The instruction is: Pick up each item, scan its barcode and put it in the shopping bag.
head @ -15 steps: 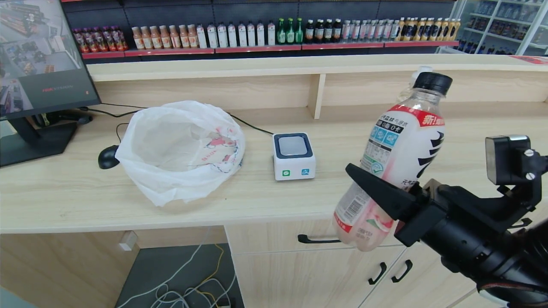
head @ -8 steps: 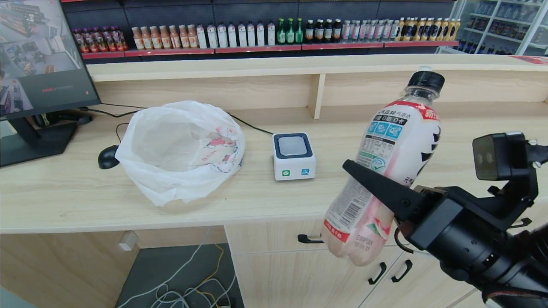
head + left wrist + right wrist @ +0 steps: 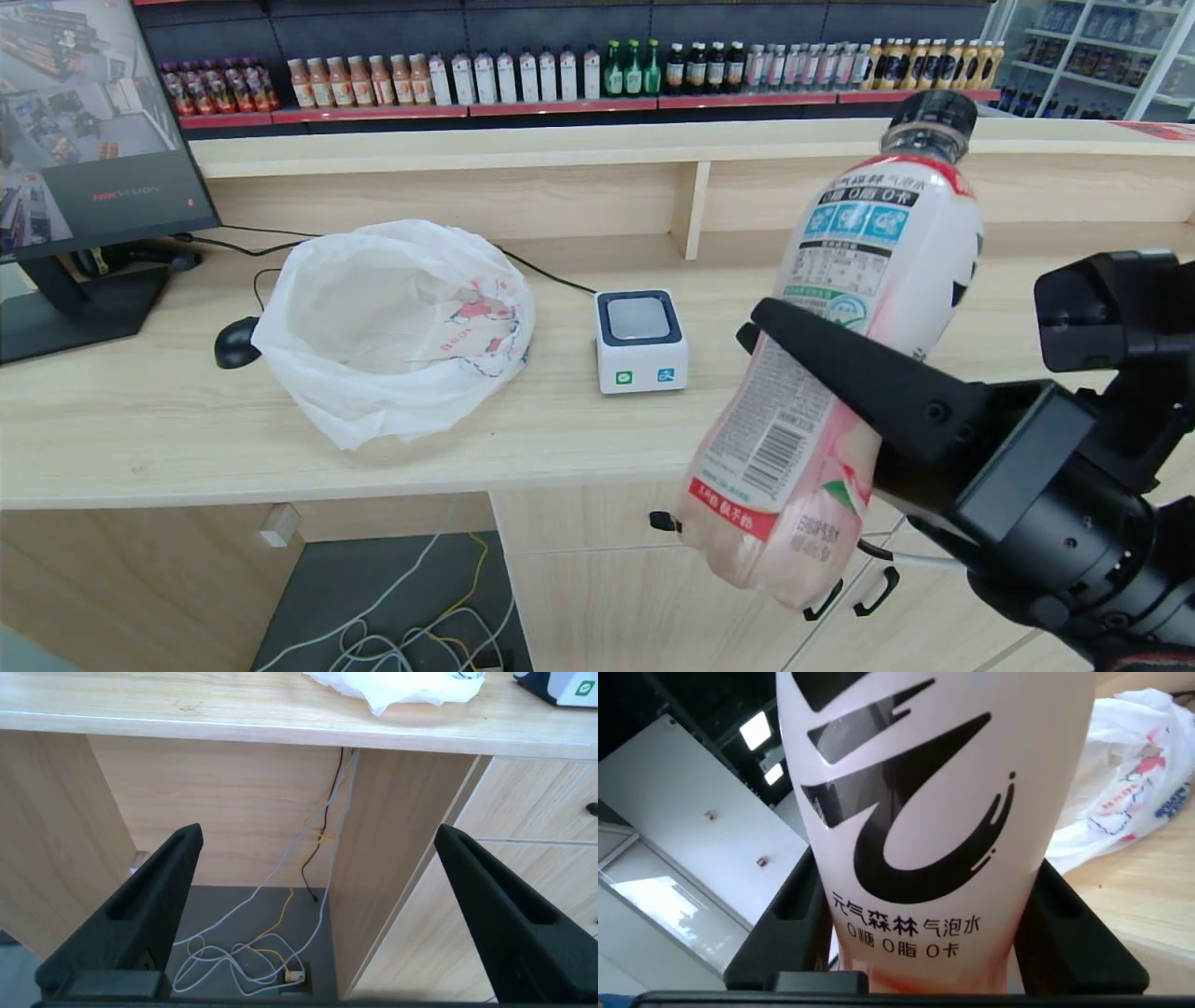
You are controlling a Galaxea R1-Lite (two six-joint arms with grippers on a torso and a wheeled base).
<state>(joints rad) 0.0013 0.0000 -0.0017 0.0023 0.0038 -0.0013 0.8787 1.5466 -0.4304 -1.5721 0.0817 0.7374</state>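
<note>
Over the last second my right gripper (image 3: 924,943) has carried the bottle (image 3: 840,373) up and nearer the head camera. Its black cap now reaches the top ledge of the counter (image 3: 140,420), where before it sat lower. The label has turned a little, so the barcode faces more towards me. The jaws are clamped on the bottle's middle, one black finger (image 3: 840,373) lying across the label. The bottle hangs in the air, tilted, cap up and away, base down in front of the drawers (image 3: 597,597), to the right of the scanner (image 3: 640,341) and apart from it.

The bag (image 3: 392,327) and scanner have not moved. My left gripper (image 3: 318,905) hangs below the counter edge, jaws spread wide, nothing between them, with loose cables (image 3: 290,943) on the floor past it.

The bag sits open on the pale wood counter, left of the scanner, with a mouse (image 3: 235,343) just beside it and a monitor (image 3: 84,121) at the far left. Behind runs a shelf (image 3: 579,107) lined with drinks.
</note>
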